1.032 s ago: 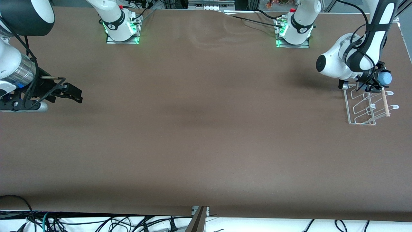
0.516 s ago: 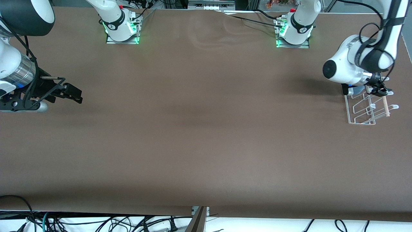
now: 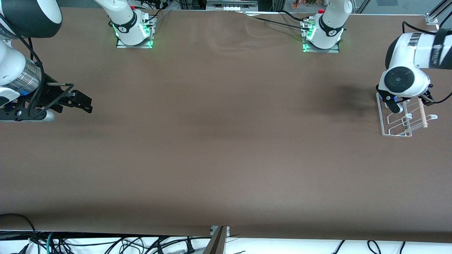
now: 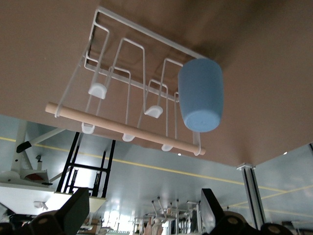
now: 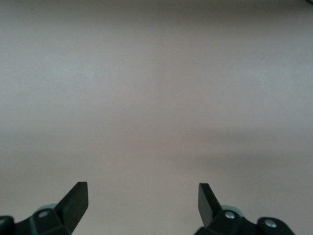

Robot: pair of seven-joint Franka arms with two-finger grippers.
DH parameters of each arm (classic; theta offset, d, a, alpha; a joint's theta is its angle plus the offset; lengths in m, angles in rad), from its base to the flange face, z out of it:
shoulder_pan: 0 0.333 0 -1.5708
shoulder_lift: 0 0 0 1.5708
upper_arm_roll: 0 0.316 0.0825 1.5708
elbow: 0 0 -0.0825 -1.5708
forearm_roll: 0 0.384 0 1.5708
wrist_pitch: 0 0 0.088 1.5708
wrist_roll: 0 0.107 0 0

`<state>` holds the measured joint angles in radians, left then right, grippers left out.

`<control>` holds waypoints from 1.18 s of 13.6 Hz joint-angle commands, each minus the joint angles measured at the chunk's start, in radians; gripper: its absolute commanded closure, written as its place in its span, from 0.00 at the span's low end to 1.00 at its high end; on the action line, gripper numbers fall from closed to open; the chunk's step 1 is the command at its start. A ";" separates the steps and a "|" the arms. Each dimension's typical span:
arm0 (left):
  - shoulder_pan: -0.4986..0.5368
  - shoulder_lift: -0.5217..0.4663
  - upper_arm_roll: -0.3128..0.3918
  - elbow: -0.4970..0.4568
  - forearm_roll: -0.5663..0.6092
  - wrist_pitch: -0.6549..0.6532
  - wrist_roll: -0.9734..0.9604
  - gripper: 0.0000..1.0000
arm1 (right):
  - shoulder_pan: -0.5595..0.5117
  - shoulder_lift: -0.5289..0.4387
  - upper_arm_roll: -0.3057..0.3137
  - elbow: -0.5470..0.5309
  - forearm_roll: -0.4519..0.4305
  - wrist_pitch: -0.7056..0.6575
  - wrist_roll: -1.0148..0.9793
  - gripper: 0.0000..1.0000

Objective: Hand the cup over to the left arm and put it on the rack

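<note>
On the rack (image 4: 122,63) sits the cup (image 4: 201,94), upside down; my left gripper (image 4: 142,210) hangs over it, fingers apart, while my right gripper (image 5: 143,200) waits, spread, empty.

Two white Franka arms with black joints and black fingers

Glossy white shells are seen on the left arm (image 3: 406,79) and right arm (image 3: 14,67); a round black cap is set above the left gripper (image 4: 144,213) fingers, a brushed-silver cylinder and looped black cables above the right gripper (image 5: 143,203) fingers. Green lights are shown at both bases.
</note>
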<state>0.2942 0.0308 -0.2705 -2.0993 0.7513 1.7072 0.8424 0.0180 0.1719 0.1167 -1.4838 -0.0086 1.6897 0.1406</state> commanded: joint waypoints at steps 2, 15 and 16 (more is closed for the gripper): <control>-0.021 0.003 -0.001 0.180 -0.217 -0.046 -0.047 0.00 | -0.012 -0.015 0.012 0.000 0.013 0.001 0.002 0.01; -0.120 -0.003 0.077 0.528 -0.768 -0.113 -0.908 0.00 | -0.010 -0.015 0.014 0.003 0.013 0.013 0.002 0.01; -0.148 -0.003 0.118 0.538 -0.805 -0.119 -0.969 0.00 | -0.010 -0.014 0.014 0.005 0.012 0.014 0.002 0.01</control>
<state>0.2077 0.0201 -0.2298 -1.6057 0.0084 1.6246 -0.0010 0.0182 0.1716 0.1200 -1.4778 -0.0084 1.7004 0.1406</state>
